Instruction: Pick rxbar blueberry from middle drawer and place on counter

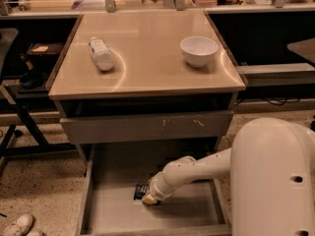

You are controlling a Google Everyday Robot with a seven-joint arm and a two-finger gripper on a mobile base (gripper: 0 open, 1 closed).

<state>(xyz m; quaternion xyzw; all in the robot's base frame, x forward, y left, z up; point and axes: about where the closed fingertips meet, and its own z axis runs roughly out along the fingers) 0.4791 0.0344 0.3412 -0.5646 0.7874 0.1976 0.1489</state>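
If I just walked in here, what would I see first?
You'd see the big white robot arm at the lower right, reaching down into the open middle drawer, where its end effector sits right by the dark blue rxbar blueberry. Above, on the shiny tan counter, a white bottle lies on its side at the left and a white bowl stands at the right.

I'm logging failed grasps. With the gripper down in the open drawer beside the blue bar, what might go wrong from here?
1. The rxbar blueberry lies flat on the middle drawer floor, partly hidden by the gripper down beside it; it may slide instead of lifting.
2. Rising, the arm could catch the scratched drawer front above.
3. The lying bottle on the counter might roll if bumped.
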